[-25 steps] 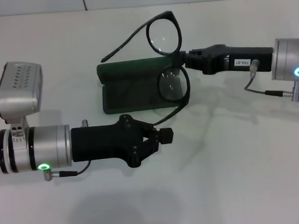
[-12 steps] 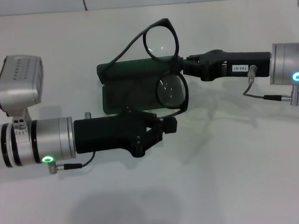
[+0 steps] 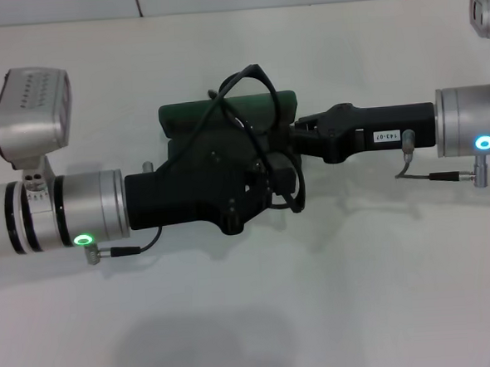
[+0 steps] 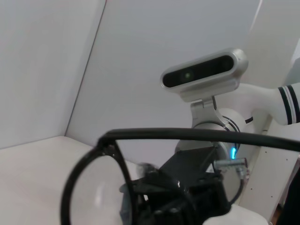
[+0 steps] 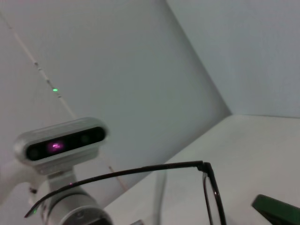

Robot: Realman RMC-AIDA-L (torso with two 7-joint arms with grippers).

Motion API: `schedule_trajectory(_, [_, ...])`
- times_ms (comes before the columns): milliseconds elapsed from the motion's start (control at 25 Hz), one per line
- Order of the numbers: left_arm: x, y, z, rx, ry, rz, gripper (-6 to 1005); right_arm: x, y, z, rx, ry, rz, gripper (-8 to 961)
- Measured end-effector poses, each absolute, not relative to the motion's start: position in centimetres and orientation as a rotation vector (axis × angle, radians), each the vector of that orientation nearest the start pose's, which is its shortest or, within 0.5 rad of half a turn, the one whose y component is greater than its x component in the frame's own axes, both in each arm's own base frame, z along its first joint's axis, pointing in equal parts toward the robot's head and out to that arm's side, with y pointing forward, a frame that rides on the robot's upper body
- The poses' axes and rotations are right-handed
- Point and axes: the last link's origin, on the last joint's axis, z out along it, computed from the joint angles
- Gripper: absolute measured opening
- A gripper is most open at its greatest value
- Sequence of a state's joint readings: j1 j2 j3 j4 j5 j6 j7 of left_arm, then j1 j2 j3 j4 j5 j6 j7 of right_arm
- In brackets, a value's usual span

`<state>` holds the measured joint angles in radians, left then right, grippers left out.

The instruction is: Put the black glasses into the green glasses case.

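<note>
White surface (image 3: 335, 294) carries everything. Above it the black glasses (image 3: 241, 96) hang over the green glasses case (image 3: 183, 116), frame upright, one temple folded in, the other trailing toward the left arm. From the right, the right claw (image 3: 296, 130) appears clenched on the frame's edge. The left claw (image 3: 270, 178) sits just beside and under the frame (its jaws dark against the dark lining, but shut).

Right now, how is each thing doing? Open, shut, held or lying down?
black glasses: one temple arm folded in, the other unfolded, held up over the case.
green glasses case: open, lying on the table.
right gripper: shut on the glasses.
left gripper: right by the glasses, shut.
</note>
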<state>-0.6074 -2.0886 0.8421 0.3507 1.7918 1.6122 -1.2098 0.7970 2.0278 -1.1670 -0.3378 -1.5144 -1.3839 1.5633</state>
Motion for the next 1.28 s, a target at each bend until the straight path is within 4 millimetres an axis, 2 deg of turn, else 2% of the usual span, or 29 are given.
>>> schedule_trajectory(560, [-22.0,31.0,-5.4,-2.868,-0.568,-1.04,8,17.3,36.4,-5.2,-2.889,0.824,0.931,74])
schedule_trajectory(880, [-22.2,30.5,-5.0,-2.869,-0.562,-1.066,9,18.4,36.6,-3.5,-2.8,0.795,0.979,77])
schedule_trajectory(1040, [-22.2,30.2,-4.6,-2.879,-0.55,-1.091,10,19.7,37.0,-2.0,-2.723,0.768,0.974,78])
schedule_trajectory(1280, [-22.2,29.7,-3.5,-2.899,-0.52,-1.152,11,22.8,37.4,0.9,-2.631,0.733,0.884,79])
